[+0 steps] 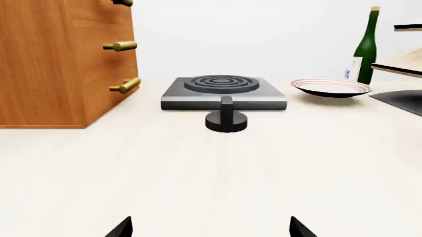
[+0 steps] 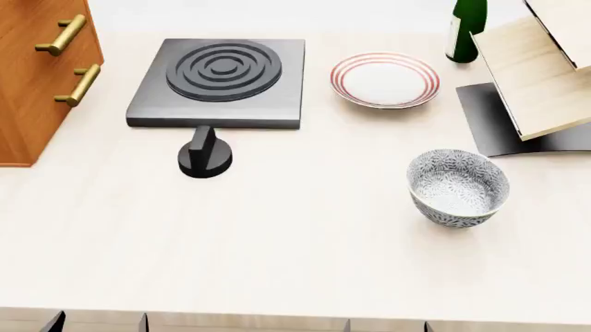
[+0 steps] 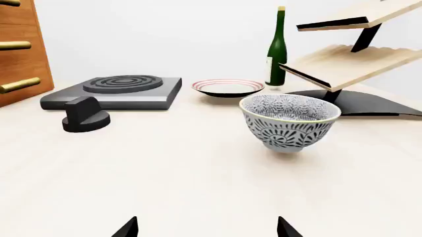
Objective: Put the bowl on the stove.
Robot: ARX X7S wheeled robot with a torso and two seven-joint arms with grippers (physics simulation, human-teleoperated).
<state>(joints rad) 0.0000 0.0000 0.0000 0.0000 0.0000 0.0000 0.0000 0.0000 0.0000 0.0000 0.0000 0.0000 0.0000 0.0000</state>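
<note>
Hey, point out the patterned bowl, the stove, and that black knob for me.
bowl (image 2: 458,187), head view, on its patterned inner wall.
stove (image 2: 221,69), head view, on the ring burner.
black knob (image 2: 204,153), head view, on its raised grip.

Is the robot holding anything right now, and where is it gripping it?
Nothing is held. Both grippers are open and empty; the bowl sits alone on the table, untouched.
</note>
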